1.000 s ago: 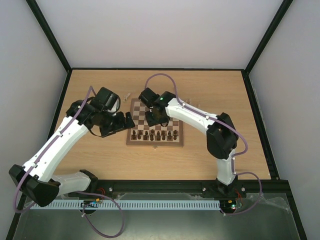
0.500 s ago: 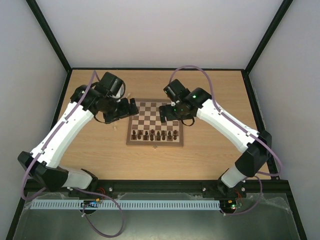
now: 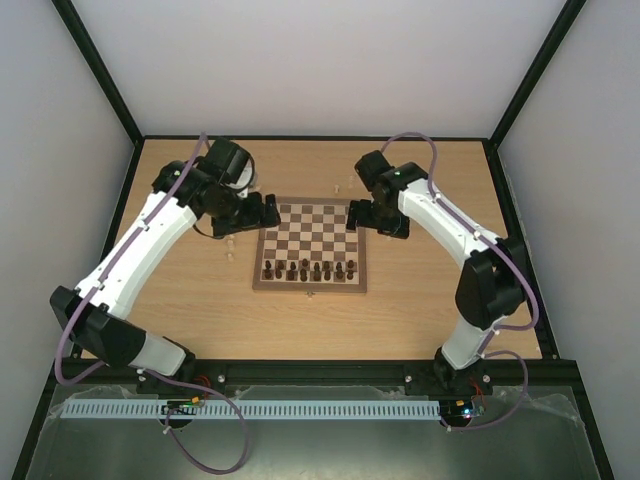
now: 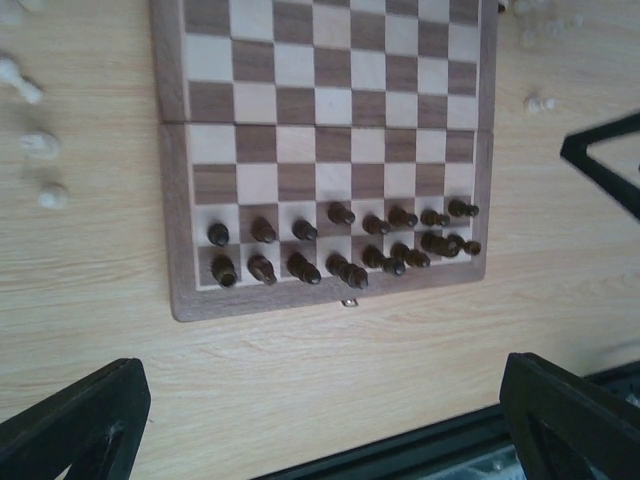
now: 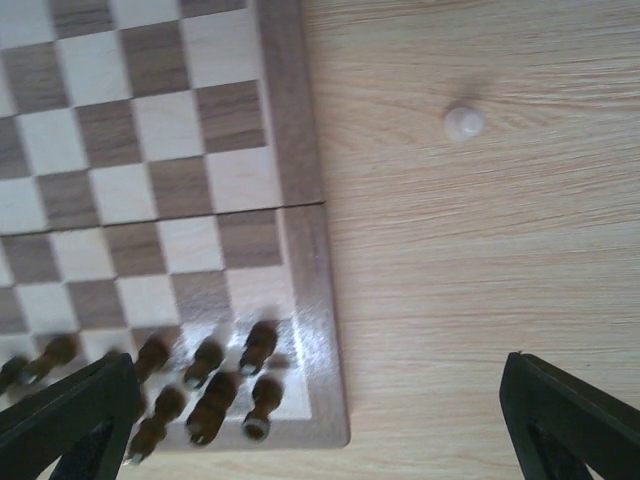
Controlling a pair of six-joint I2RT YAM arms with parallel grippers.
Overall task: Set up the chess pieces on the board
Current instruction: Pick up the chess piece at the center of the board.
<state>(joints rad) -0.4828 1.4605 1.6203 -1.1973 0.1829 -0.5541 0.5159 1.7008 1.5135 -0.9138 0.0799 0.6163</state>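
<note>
The board (image 3: pixel 311 232) lies flat in the middle of the table. Dark chess pieces (image 3: pixel 308 268) fill its two near rows, as the left wrist view (image 4: pixel 340 245) also shows. Pale chess pieces lie loose on the table left of the board (image 4: pixel 41 144) and one to its right (image 5: pixel 464 122). My left gripper (image 3: pixel 260 213) hovers open at the board's far-left corner, nothing between its fingers (image 4: pixel 80 420). My right gripper (image 3: pixel 367 217) hangs open over the board's right edge, with the dark pieces (image 5: pixel 212 385) of the near right corner below it.
More pale pieces lie beyond the board's far edge (image 3: pixel 345 186) and past its right side (image 4: pixel 541 103). The black frame rail (image 3: pixel 320 372) runs along the table's near edge. Grey walls enclose the table.
My right gripper has drawn back from over the board's middle to its right edge, the arm swinging outward. My left gripper has shifted towards the board's far-left corner.
</note>
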